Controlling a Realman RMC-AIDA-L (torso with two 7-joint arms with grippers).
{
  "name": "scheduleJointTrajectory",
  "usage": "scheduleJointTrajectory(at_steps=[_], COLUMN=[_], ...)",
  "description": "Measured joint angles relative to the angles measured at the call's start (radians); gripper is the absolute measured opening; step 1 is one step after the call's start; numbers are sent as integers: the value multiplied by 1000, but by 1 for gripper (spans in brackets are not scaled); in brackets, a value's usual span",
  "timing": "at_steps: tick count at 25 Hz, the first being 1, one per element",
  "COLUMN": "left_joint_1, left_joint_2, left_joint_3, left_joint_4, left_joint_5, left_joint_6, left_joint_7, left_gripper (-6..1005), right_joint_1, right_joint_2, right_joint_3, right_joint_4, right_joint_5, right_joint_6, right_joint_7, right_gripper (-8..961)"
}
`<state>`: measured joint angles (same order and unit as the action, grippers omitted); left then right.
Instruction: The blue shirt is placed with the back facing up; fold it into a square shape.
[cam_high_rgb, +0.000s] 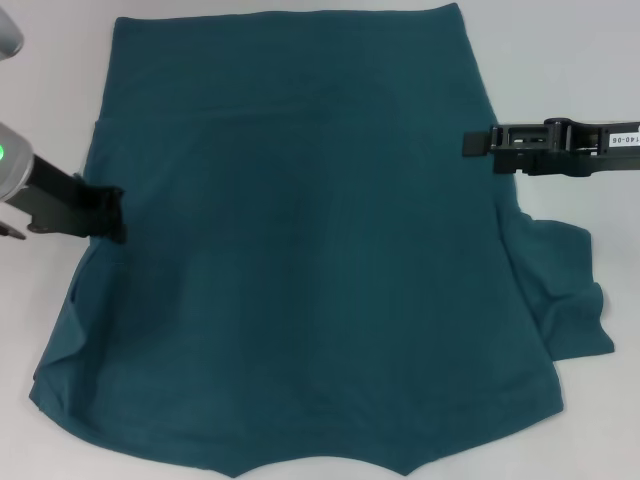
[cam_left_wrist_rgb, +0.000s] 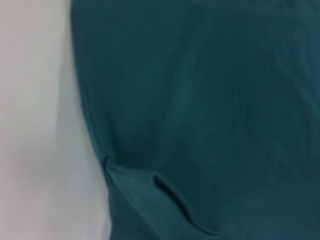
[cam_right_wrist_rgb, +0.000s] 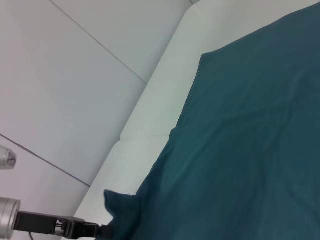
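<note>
L gripper (cam_high_rgb: 112, 215) at frame left, fingers pinching shirt (cam_high_rgb: 300, 260) edge. R gripper (cam_high_rgb: 478, 142) upper right, tip at opposite edge; finger state: can't tell. Shirt spread on white tabletop (cam_high_rgb: 560, 60), long axis top–bottom, lying between both grippers; sides would fold inward.

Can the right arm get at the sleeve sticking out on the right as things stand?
Probably yes. The right gripper sits at the shirt's right edge, and the sleeve lies open on the table just nearer the robot, nothing in between.
</note>
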<state>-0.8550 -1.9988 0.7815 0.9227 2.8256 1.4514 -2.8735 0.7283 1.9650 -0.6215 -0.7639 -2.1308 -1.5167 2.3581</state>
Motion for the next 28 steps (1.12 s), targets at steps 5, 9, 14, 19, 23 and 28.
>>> scheduleJointTrajectory(at_steps=[5, 9, 14, 19, 23, 28], left_joint_1=[-32, -38, -36, -24, -13, 78], left_joint_2=[-8, -10, -15, -18, -27, -51], left_joint_3=[2, -4, -2, -9, -9, -30], left_joint_4=[-43, -69, -96, -106, -87, 55], left_joint_5=[2, -4, -6, -8, -26, -231], left_joint_6=[-32, -59, -86, -99, -102, -44], left_joint_7=[-15, -17, -4, 38, 68, 238], left_gripper=[3, 20, 63, 106, 140, 260], right_joint_1=[0, -2, -3, -3, -3, -3], right_joint_2=[0, 0, 0, 0, 0, -1], right_joint_3=[0, 0, 1, 0, 0, 0], right_joint_4=[0, 0, 4, 8, 9, 9], right_joint_5=[0, 0, 0, -2, -4, -5], right_joint_6=[1, -1, -4, -1, 1, 1], right_joint_7=[0, 1, 1, 1, 0, -7], right_gripper=[941, 942, 942, 941, 941, 942])
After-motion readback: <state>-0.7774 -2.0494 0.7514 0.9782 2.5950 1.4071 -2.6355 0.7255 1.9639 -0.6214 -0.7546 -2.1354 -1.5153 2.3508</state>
